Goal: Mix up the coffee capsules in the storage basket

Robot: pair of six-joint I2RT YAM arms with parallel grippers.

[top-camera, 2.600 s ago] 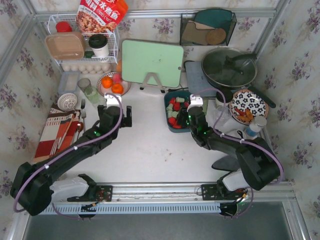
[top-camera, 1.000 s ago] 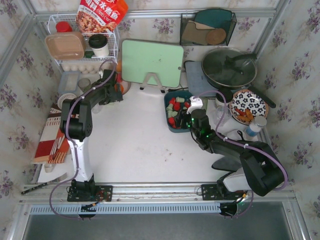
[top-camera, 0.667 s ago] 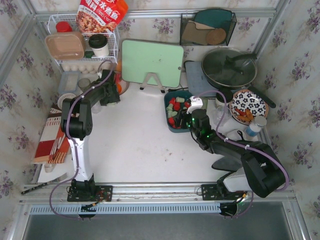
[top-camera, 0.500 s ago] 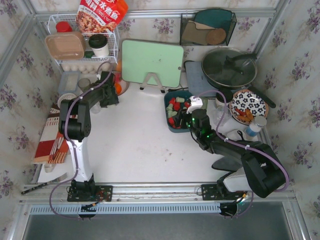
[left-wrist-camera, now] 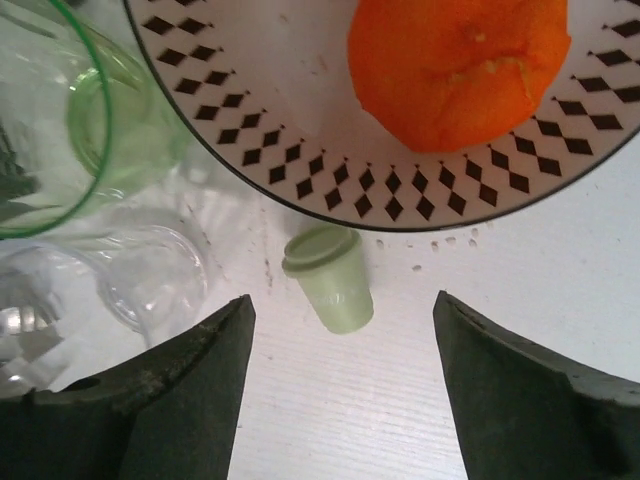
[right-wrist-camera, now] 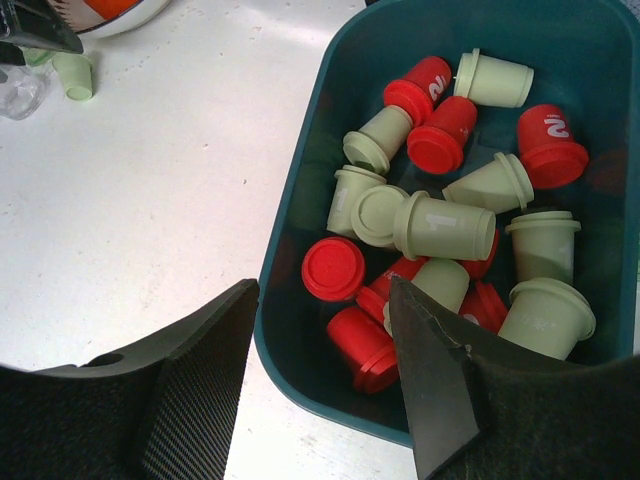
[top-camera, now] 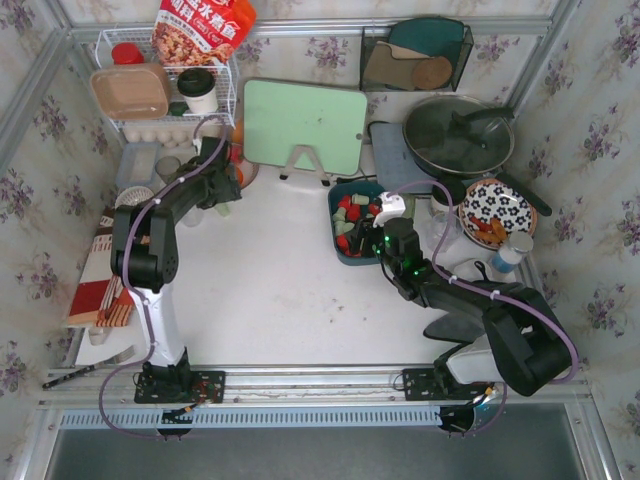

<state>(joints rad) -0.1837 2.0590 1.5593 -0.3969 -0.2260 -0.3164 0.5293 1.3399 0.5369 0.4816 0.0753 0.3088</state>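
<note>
The dark teal storage basket (right-wrist-camera: 300,180) holds several red and pale green coffee capsules (right-wrist-camera: 440,225); it also shows in the top view (top-camera: 334,232). My right gripper (right-wrist-camera: 322,285) is open, its jaws straddling the basket's near left rim above a red capsule; it sits at the basket's right side in the top view (top-camera: 385,228). One stray green capsule (left-wrist-camera: 330,280) lies on its side on the table beside the orange plate, also seen in the right wrist view (right-wrist-camera: 75,75). My left gripper (left-wrist-camera: 342,300) is open just above it, one jaw on each side, touching nothing.
A diamond-rimmed plate (left-wrist-camera: 300,165) with an orange (left-wrist-camera: 455,65) lies right behind the stray capsule. A green glass (left-wrist-camera: 60,110) and clear glasses (left-wrist-camera: 150,280) stand to its left. A wire rack (top-camera: 165,95), cutting board (top-camera: 305,125), pot (top-camera: 458,135) and patterned bowl (top-camera: 497,210) line the back.
My left arm has swung from the table's middle to the back left by the orange plate and settled over the stray green capsule. The right arm has barely moved.
</note>
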